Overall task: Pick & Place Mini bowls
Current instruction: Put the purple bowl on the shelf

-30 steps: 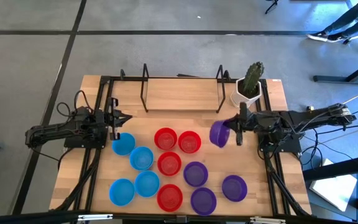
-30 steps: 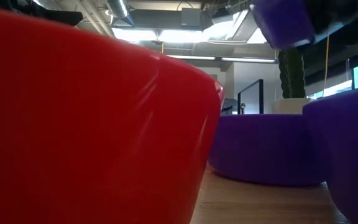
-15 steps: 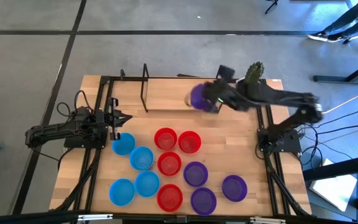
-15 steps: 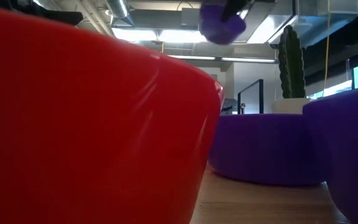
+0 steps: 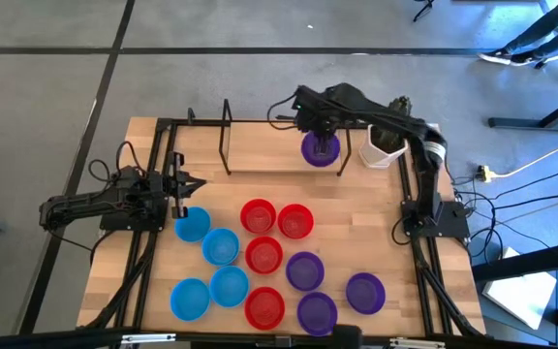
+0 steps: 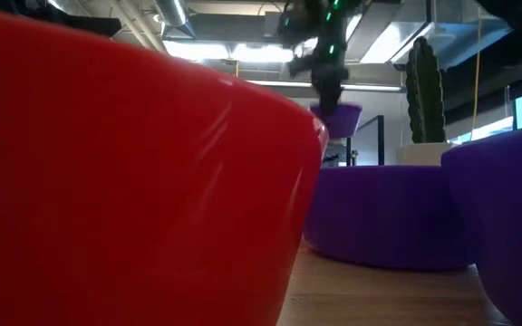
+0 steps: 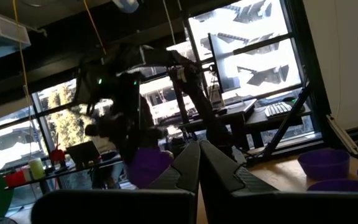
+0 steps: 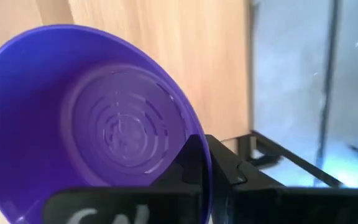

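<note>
My right gripper (image 5: 323, 136) hangs over the far middle of the table, shut on a purple mini bowl (image 5: 320, 149), which the low view shows open side up (image 6: 336, 118) above the tabletop. The other mini bowls rest on their bases on the near half of the table: blue ones (image 5: 220, 246), red ones (image 5: 263, 255) and purple ones (image 5: 305, 270). My left gripper (image 5: 184, 186) waits shut at the table's left side, with nothing between its fingers (image 7: 199, 163). My right gripper holds the purple bowl by its rim (image 8: 199, 138), with one finger (image 8: 191, 163) inside the bowl and the other outside its wall. The fingers come from above, pointing down. The bowl is lifted clear of the table and hangs below them, nearly upright.
A black wire rack (image 5: 284, 136) stands along the far edge, right under the held bowl. A white pot with a cactus (image 5: 387, 141) sits at the far right corner. Bare wood lies between the rack and the bowls.
My right gripper has swung with the purple bowl from the table's right side toward the far edge and the left, sinking a little. It has tipped from level to pointing down, so the bowl, which lay on its side, now hangs open side up.
</note>
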